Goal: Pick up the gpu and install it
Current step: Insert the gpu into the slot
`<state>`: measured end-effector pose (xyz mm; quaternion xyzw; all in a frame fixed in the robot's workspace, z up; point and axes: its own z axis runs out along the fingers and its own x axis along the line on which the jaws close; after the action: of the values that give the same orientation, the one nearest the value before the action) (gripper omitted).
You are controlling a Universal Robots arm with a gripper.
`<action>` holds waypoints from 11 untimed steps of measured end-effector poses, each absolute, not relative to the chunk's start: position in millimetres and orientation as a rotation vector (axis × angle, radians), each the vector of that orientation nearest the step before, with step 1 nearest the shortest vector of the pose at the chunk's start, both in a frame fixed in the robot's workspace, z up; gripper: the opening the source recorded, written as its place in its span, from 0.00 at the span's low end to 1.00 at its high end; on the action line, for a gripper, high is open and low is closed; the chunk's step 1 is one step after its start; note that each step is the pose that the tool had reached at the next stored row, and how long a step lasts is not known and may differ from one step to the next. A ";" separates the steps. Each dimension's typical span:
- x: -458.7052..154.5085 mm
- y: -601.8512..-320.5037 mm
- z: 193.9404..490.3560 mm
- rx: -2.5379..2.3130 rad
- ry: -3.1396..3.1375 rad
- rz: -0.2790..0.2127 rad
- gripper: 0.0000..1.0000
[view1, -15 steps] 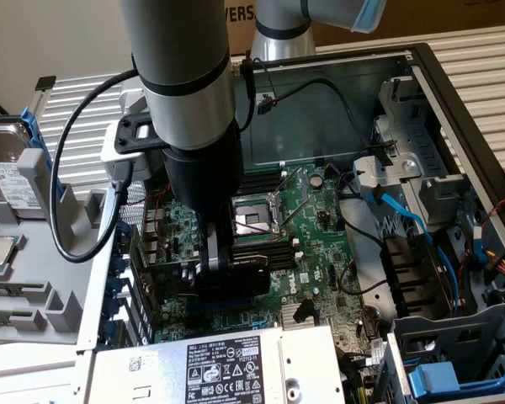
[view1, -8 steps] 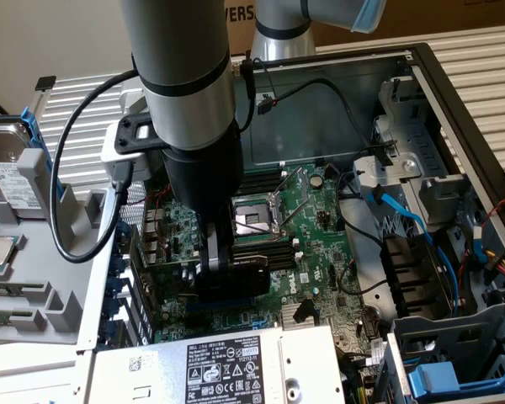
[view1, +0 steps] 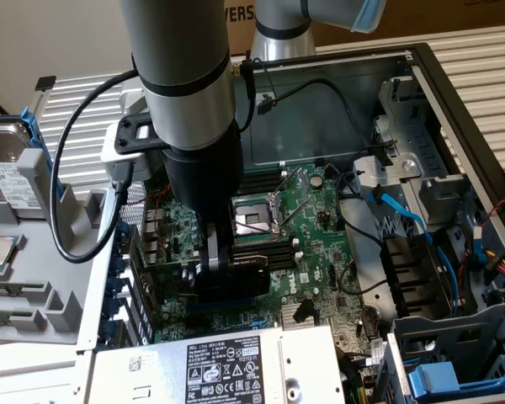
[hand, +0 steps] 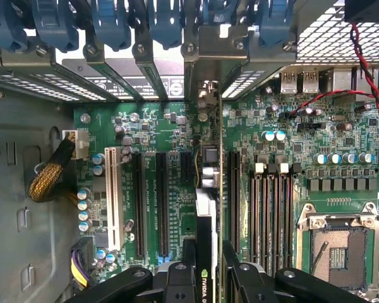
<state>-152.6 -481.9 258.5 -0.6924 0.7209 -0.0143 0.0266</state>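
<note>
A ribbed grey surface (view1: 80, 109) lies behind and beside the open, dark metal computer case (view1: 454, 80), which lies on its side with its inside facing us. The thick grey robot arm (view1: 185, 84) comes down into the case over the large green motherboard (view1: 307, 219). A silver power supply with a black label (view1: 227, 362) sits at six o'clock of the board in the exterior view.

The black two-fingered gripper (hand: 206, 281) is clamped on the gpu (hand: 206, 214), a flat green circuit card with a black cooler shroud. One finger sits on each face, and the card is held on edge. In the exterior view the pair sit at about seven o'clock from the square silver CPU socket (view1: 251, 220). The wrist view shows the card running lengthwise among the long black expansion slots (hand: 161, 202), its far end reaching the slotted metal rear openings (hand: 205, 60). We cannot tell whether its lower edge has entered a slot.

We judge this to be the seating step. To do it well, we hold the card upright and parallel to the slot along its whole length. We let the bracket end meet its rear opening squarely and press straight down, so both ends go in together. The small silver capacitors (hand: 210, 177) just beside the card leave little room, so we avoid any sideways slide or twist.
</note>
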 end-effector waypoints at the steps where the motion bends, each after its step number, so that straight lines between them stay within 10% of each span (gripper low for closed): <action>1: -152.6 -481.9 258.5 -2.139 2.227 -0.044 0.26; 11: -152.9 -482.0 258.5 -2.139 2.225 -0.046 0.26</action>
<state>-152.9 -482.0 258.5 -0.6926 0.7206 -0.0149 0.0272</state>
